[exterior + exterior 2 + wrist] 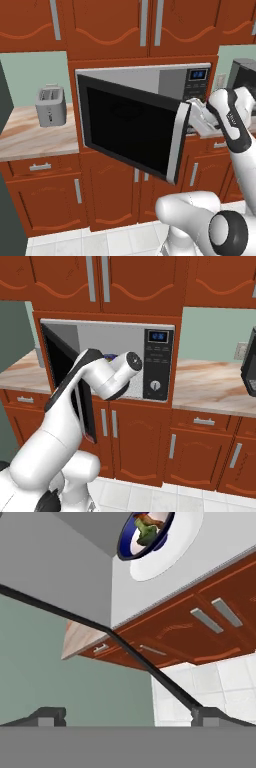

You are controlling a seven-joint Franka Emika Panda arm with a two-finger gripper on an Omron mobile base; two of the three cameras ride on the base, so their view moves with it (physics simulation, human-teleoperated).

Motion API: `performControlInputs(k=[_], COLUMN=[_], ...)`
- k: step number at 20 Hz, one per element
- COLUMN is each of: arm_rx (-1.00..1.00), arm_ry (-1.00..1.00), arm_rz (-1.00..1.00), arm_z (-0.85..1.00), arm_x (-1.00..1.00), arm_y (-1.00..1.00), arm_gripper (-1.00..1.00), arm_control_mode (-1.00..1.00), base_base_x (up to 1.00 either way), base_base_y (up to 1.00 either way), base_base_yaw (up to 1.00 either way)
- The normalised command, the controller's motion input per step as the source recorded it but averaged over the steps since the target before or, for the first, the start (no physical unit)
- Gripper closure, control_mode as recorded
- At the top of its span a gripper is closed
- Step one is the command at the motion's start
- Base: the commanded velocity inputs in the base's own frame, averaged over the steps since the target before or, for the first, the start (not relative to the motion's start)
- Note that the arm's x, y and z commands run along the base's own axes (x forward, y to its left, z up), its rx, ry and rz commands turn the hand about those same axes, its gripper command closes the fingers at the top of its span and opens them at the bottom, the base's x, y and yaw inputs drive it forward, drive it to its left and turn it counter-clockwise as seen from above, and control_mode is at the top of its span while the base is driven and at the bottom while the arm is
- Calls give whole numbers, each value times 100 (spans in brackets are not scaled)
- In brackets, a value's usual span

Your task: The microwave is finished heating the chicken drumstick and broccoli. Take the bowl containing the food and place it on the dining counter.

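Microwave [172, 80]: built into the red-brown cabinet run, centre of the left base view; control panel with blue display at its upper right. Its black glass door [130, 127] is swung wide toward the camera, hinged at the left, its silver free edge ending right of centre, just beside the robot's wrist. In the right base view the same door [62, 381] stands edge-on at centre left, with the arm's wrist crossing in front of the open cavity.

Bowl [145, 534]: dark blue outside, white inside, at the top of the hand view, resting on the white round turntable plate [175, 557] on the light grey microwave floor. A sliver of its blue rim [111, 357] peeps over the arm in the right base view.

Broccoli [147, 533]: dark green, inside the bowl. Chicken drumstick [146, 518]: brownish-orange, touching the broccoli, at the top frame edge.

Gripper [127, 714]: fingertips spread wide at the bottom of the hand view, nothing between them, well apart from the bowl. A thin dark edge runs diagonally across that view between hand and bowl.

Toaster [50, 105]: silver, on the marbled counter [30, 135], left of the left base view, clear of the door.

Coffee machine [248, 368]: black, right edge of the right base view; bare counter lies between it and the microwave.

Floor tiles [150, 498]: white, open below the cabinets.
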Motion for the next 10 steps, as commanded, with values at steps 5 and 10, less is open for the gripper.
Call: performControlInputs(k=[5,10], arm_rx=[7,13], arm_ry=[0,0], arm_rz=[5,4], arm_z=[0,0], arm_x=[-27,-57], arm_y=[61,96], arm_gripper=[-100,-100], arm_control_mode=[-100,-100], base_base_x=[0,0], base_base_y=[0,0], base_base_yaw=[0,0])
